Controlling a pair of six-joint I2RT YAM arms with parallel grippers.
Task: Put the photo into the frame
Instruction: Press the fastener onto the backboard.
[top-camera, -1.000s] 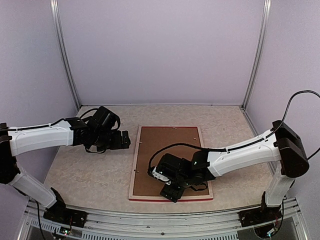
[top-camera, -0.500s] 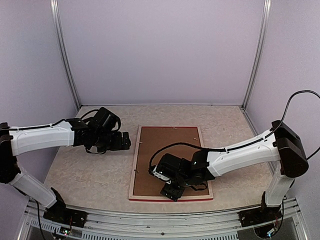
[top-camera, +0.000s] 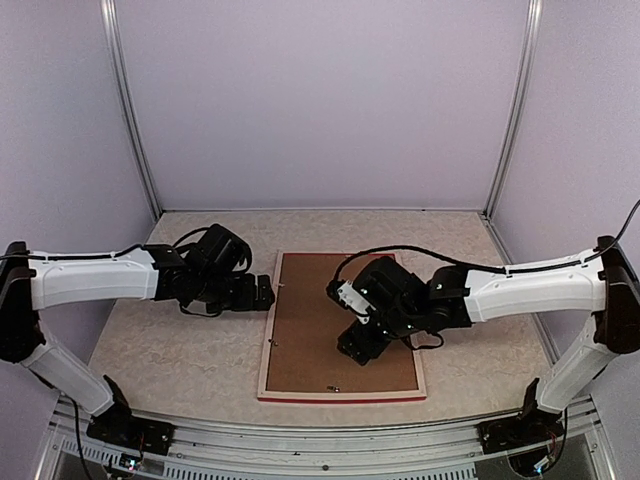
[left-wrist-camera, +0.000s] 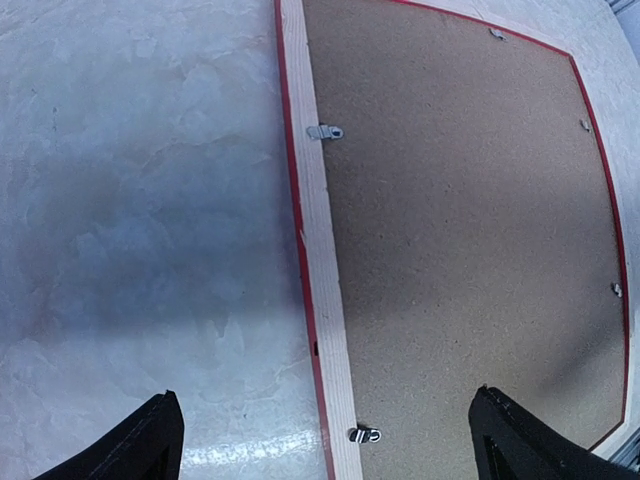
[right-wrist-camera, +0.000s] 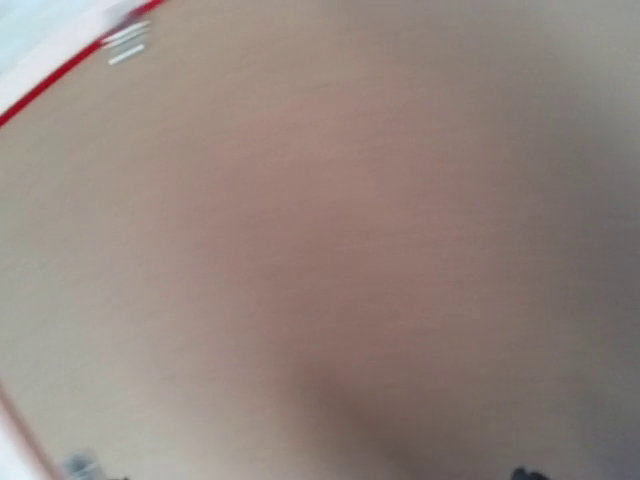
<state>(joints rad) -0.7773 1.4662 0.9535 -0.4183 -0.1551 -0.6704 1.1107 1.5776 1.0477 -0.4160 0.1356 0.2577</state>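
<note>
The frame (top-camera: 267, 345) lies face down in the middle of the table, with a red outer edge and pale wood rails. A brown backing board (top-camera: 325, 300) fills it, and the photo is hidden from view. My left gripper (top-camera: 263, 293) hovers open at the frame's left rail. In the left wrist view its fingers straddle that rail (left-wrist-camera: 325, 280), with the gripper (left-wrist-camera: 330, 445) empty. My right gripper (top-camera: 358, 344) hangs low over the board's middle, open and holding nothing. The right wrist view is blurred: board, frame edges and two metal clips show.
Small metal turn clips (left-wrist-camera: 323, 131) sit along the frame's inner edge, another (left-wrist-camera: 364, 434) lying between my left fingers. The marbled tabletop (top-camera: 180, 350) stretches left of the frame. Lilac walls and metal corner posts (top-camera: 130, 110) enclose the back and sides.
My right gripper has risen from the frame's near edge and swung back to the board's middle. My left gripper has slid right, up to the frame's left rail.
</note>
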